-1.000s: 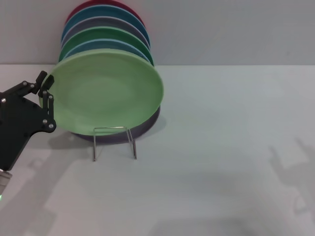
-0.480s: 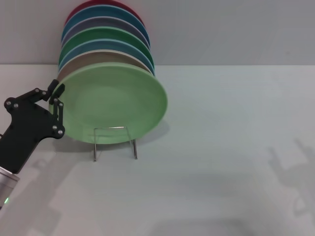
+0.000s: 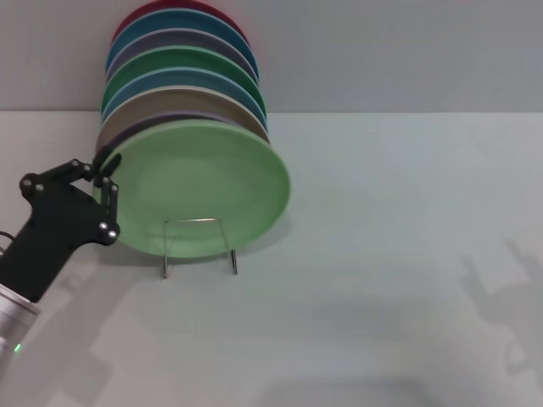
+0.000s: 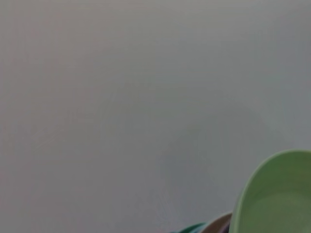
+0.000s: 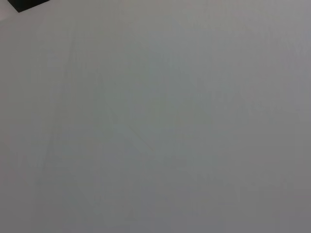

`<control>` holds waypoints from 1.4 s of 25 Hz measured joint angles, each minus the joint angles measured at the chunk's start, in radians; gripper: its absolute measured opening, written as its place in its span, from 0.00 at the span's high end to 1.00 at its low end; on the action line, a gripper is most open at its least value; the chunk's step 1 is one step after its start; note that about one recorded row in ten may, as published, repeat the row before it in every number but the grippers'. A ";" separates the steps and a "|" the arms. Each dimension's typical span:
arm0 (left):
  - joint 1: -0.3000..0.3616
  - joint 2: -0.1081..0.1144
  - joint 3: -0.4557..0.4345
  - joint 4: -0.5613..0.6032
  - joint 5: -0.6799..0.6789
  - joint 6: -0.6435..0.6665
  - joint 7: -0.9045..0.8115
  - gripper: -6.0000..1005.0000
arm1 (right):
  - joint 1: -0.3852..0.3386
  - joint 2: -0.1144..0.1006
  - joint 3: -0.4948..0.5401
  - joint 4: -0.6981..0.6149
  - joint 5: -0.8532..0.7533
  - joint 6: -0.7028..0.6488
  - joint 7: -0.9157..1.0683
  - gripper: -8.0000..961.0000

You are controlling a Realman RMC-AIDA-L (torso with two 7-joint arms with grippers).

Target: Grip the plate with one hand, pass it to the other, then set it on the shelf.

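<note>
The light mint-green plate stands tilted at the front of the shelf, its lower edge behind the wire front loop. My left gripper, black and coming in from the lower left, is shut on the plate's left rim. A piece of the plate's rim also shows in the left wrist view against the grey wall. My right gripper is out of view; only a shadow falls on the table at the far right.
Behind the mint plate, several other plates stand in a row on the rack: tan, dark green, blue and red. A grey wall rises close behind. The white table stretches to the right.
My left gripper and the mint plate have sunk and shifted slightly right. A tan plate and a lavender rim behind now show above it.
</note>
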 joint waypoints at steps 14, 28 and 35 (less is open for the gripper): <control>0.002 -0.007 0.018 -0.012 -0.005 -0.041 0.083 0.77 | 0.007 -0.002 0.000 0.000 0.000 -0.005 0.000 0.25; 0.179 -0.014 -0.178 -0.171 -0.097 0.197 0.083 0.27 | 0.005 0.006 0.020 0.000 0.087 -0.004 -0.043 0.25; 0.111 -0.008 -0.345 -0.001 -0.319 0.046 -0.247 0.21 | 0.012 0.001 0.034 -0.007 0.256 0.119 -0.032 0.25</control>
